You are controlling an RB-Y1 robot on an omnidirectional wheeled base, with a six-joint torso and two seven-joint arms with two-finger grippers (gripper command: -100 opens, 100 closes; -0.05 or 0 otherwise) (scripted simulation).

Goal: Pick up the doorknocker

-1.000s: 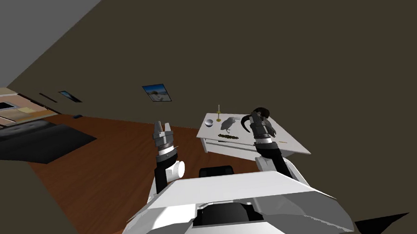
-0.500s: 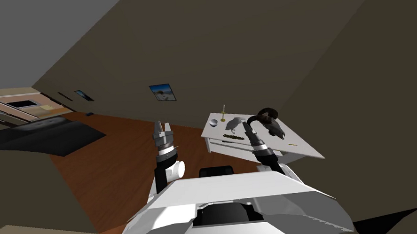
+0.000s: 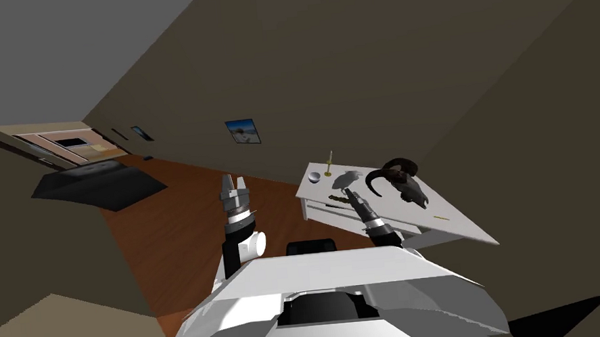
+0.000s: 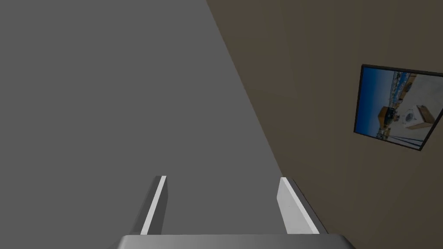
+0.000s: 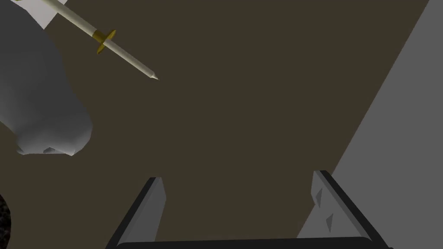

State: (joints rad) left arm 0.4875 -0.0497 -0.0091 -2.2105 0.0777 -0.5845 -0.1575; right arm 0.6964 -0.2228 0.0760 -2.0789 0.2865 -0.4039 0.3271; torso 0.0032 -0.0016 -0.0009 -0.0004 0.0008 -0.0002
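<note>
Right gripper [image 3: 350,192] released at white table [image 3: 463,227]; dark horned doorknocker [image 3: 403,181], probably, nearby.

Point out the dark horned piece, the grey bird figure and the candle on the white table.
dark horned piece [image 3: 413,192], head view, on its head part.
grey bird figure [image 3: 345,180], head view, on its body.
candle [image 5: 130,59], right wrist view, on its white shaft near the tip.
</note>
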